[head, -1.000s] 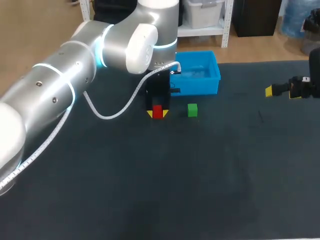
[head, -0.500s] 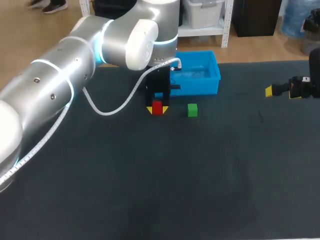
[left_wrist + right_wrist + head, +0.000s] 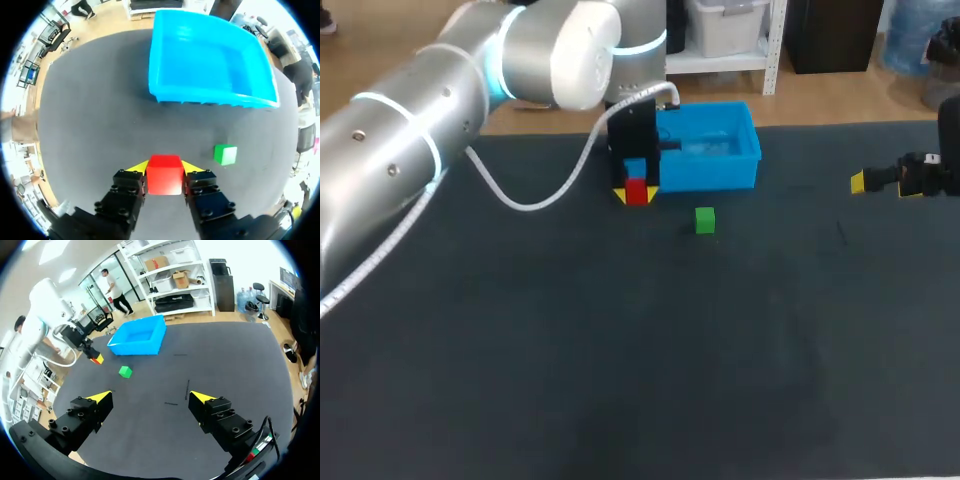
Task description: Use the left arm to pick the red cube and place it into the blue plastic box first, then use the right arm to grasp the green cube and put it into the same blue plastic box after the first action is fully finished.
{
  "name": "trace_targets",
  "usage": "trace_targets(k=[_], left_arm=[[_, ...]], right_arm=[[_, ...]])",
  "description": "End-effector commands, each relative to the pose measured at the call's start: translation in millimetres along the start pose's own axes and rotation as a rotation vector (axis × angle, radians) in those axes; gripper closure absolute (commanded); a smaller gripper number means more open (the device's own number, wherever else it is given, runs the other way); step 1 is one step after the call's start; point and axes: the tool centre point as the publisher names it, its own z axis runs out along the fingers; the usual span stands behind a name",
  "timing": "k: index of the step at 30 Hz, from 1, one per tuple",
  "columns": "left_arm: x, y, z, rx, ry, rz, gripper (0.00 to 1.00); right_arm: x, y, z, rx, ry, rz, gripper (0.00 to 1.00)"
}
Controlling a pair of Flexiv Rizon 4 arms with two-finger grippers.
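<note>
My left gripper point(image 3: 637, 194) point(image 3: 164, 167) is shut on the red cube point(image 3: 637, 191) point(image 3: 164, 174) and holds it raised above the dark table, just in front of the blue plastic box point(image 3: 712, 148) point(image 3: 210, 67) near its left front corner. The box looks empty. On the table sits the green cube point(image 3: 705, 220) point(image 3: 225, 154) point(image 3: 125, 371), in front of the box and to the right of the held cube. My right gripper point(image 3: 880, 181) point(image 3: 149, 397) stands open with nothing between its fingers, off at the table's right side. From the right wrist view the red cube point(image 3: 97, 359) shows small in the left gripper.
A white cable point(image 3: 535, 198) loops down from the left arm over the table. The dark table surface point(image 3: 640, 350) stretches bare across the front and middle.
The left gripper has lifted the red cube off the table and carried it up and back toward the box. The green cube and the right arm have not moved.
</note>
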Motion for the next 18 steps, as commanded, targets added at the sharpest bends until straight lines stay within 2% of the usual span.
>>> trace_targets(k=[1,11,18], left_arm=[[10.0,6.4,-12,0.011,-0.039,0.007,1.00],[9.4,9.8,-33,0.001,-0.033,0.031,1.00],[4.5,15.1,-50,0.024,-0.045,0.045,1.00]], right_arm=[[0,0,1,-0.001,0.001,-0.001,0.00],[0,0,1,-0.001,0.001,-0.001,0.00],[0,0,1,-0.001,0.001,-0.001,0.00]])
